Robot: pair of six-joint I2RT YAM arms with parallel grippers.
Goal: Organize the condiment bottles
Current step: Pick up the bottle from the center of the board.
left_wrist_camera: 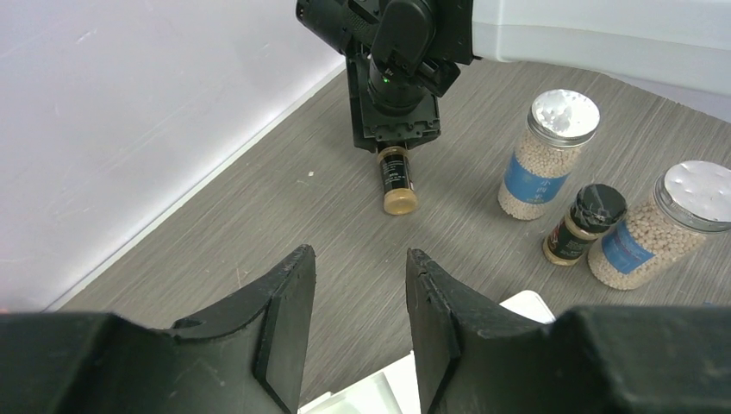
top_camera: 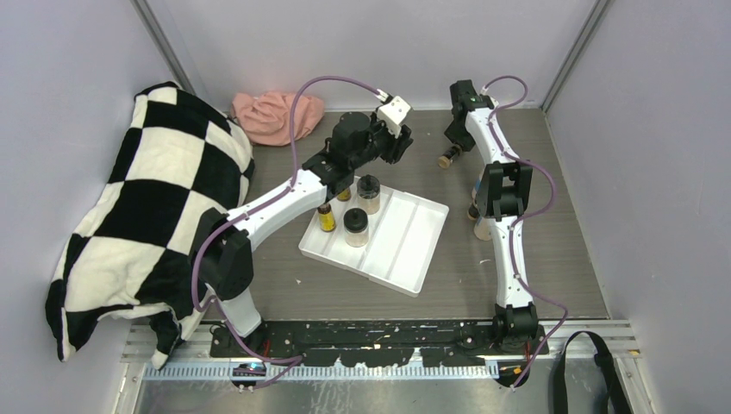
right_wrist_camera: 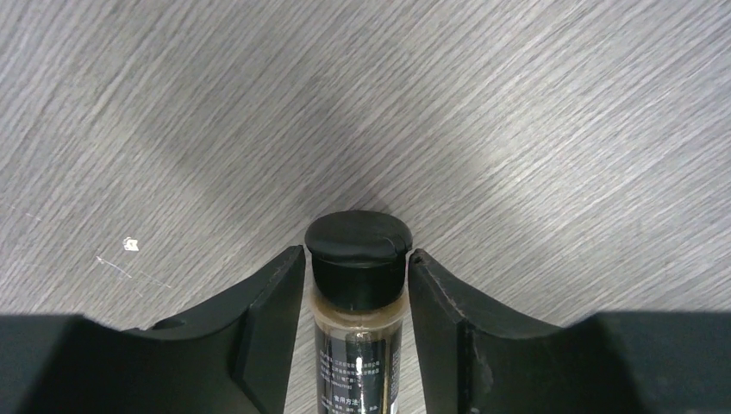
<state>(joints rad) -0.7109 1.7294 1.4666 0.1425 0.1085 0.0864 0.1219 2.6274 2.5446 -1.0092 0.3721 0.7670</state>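
A white tray (top_camera: 405,246) holds two black-lidded beige jars (top_camera: 368,191) (top_camera: 355,226) and two slim yellow bottles (top_camera: 326,216) (top_camera: 343,195). My left gripper (left_wrist_camera: 358,259) is open and empty above the tray's far corner (left_wrist_camera: 527,304). My right gripper (right_wrist_camera: 357,259) points down at the back of the table. Its fingers close on the black cap of a tiny dark bottle (right_wrist_camera: 358,341) that lies on the table (left_wrist_camera: 397,178). Two clear silver-lidded shakers (left_wrist_camera: 547,155) (left_wrist_camera: 668,224) and a second tiny dark bottle (left_wrist_camera: 586,224) stand right of the tray.
A checkered black-and-white cloth (top_camera: 146,224) covers the left side. A pink cloth (top_camera: 276,115) lies at the back. The right arm's elbow (top_camera: 504,190) partly hides the shakers in the top view. Grey walls close in the table.
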